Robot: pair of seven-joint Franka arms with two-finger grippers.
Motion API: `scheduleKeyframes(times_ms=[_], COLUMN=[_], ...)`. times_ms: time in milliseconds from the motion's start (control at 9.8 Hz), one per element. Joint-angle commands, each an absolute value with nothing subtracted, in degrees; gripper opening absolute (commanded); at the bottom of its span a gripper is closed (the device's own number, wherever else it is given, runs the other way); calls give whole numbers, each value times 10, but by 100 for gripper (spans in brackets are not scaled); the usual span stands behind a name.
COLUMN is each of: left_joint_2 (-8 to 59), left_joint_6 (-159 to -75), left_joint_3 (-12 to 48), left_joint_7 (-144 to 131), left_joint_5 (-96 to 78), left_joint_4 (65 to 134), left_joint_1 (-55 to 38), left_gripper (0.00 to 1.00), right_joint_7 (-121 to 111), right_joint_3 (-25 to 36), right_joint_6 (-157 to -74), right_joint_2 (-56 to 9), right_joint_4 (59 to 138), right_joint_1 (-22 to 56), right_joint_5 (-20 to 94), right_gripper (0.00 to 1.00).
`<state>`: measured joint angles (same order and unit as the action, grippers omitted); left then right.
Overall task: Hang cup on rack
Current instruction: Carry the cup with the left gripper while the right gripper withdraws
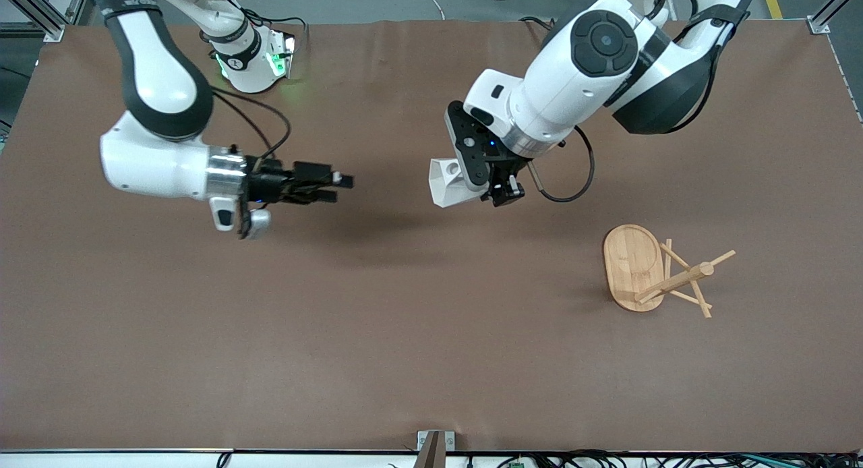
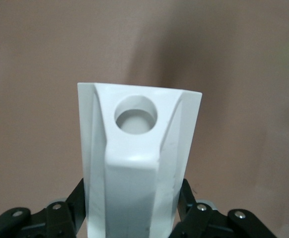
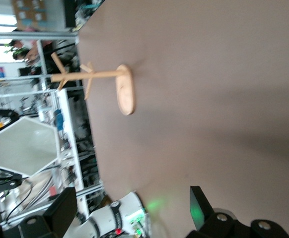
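My left gripper is shut on the white faceted cup and holds it in the air over the middle of the table, lying sideways with its rim toward the right arm's end. In the left wrist view the cup sits between the black fingers, with the handle's round hole facing the camera. The bamboo rack stands on its oval base toward the left arm's end, nearer the front camera than the cup. The rack also shows in the right wrist view. My right gripper is open and empty over the table toward the right arm's end.
The brown table holds nothing else. A metal bracket sits at the table's front edge. The right arm's base with green lights stands at the edge farthest from the front camera.
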<state>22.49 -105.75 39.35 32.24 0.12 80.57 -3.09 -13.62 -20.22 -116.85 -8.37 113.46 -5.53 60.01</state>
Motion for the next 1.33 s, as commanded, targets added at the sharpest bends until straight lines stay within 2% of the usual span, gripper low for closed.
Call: scheduleKeyframes(times_ms=[0, 204, 408, 510, 612, 714, 816, 1020, 1224], left_joint_2=[217, 215, 202, 185, 164, 133, 98, 14, 3], left_joint_6=[-1054, -1028, -1018, -1000, -994, -996, -1006, -1090, -1153], left_joint_3=[392, 392, 392, 366, 305, 260, 242, 205, 181], left_joint_7=[304, 241, 139, 110, 105, 109, 109, 127, 178], left_joint_5=[14, 14, 15, 14, 6, -11, -23, -24, -35], left_joint_4=[819, 804, 807, 810, 838, 883, 938, 1083, 1159], left_joint_1=[-2, 30, 46, 38, 11, 4, 4, 5, 9], left_gripper=[1, 1, 1, 1, 1, 0, 0, 0, 0], right_joint_7=[-68, 28, 38, 36, 46, 62, 64, 69, 62], right_joint_3=[-133, -96, -39, -18, -15, -2, 15, 48, 46], right_joint_6=[-1154, -1152, -1157, -1151, -1125, -1083, -1029, -909, -866], right_joint_2=[-46, -42, -21, -16, -5, 5, 14, 9, -1], right_joint_4=[1146, 1142, 1139, 1115, 1090, 1055, 1018, 900, 846], right_joint_1=[-57, -57, -57, -56, -55, -54, -39, -16, -23], right_joint_5=[502, 313, 195, 130, 62, 33, 31, 28, 16], right_gripper=[100, 100, 100, 100, 100, 100, 100, 100, 100])
